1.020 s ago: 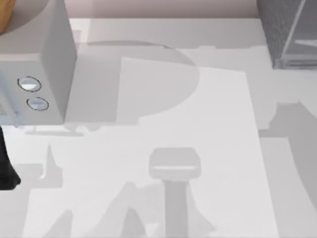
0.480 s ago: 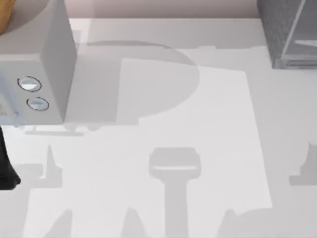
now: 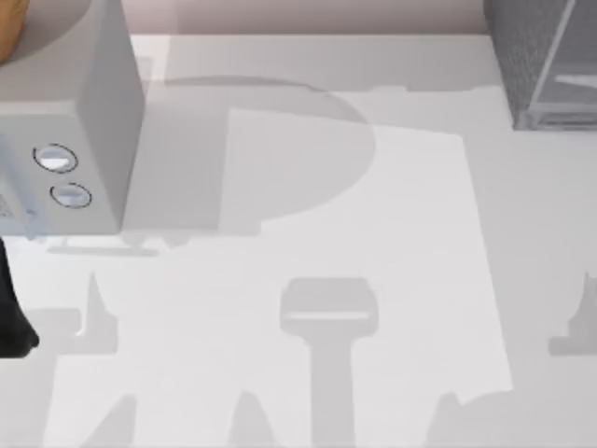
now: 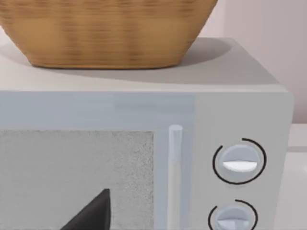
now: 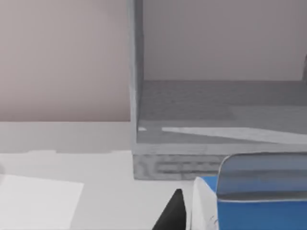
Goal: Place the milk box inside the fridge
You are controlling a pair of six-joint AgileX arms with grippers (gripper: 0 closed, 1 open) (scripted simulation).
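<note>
Beside right hand (image 5: 184,213), blue-topped milk box (image 5: 249,203) faces open fridge (image 5: 192,139); grip unclear.

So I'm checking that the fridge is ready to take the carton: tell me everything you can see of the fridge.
The fridge stands at the table's far right corner in the top view, a dark grey speckled cabinet with a pale grey frame. In the right wrist view its front looks open onto a grey interior with a speckled floor and a pale lower lip; no door can be made out there. Its base rests on the white table. The milk box, blue-topped, sits close in front of it, with nothing seen touching the cabinet.
</note>
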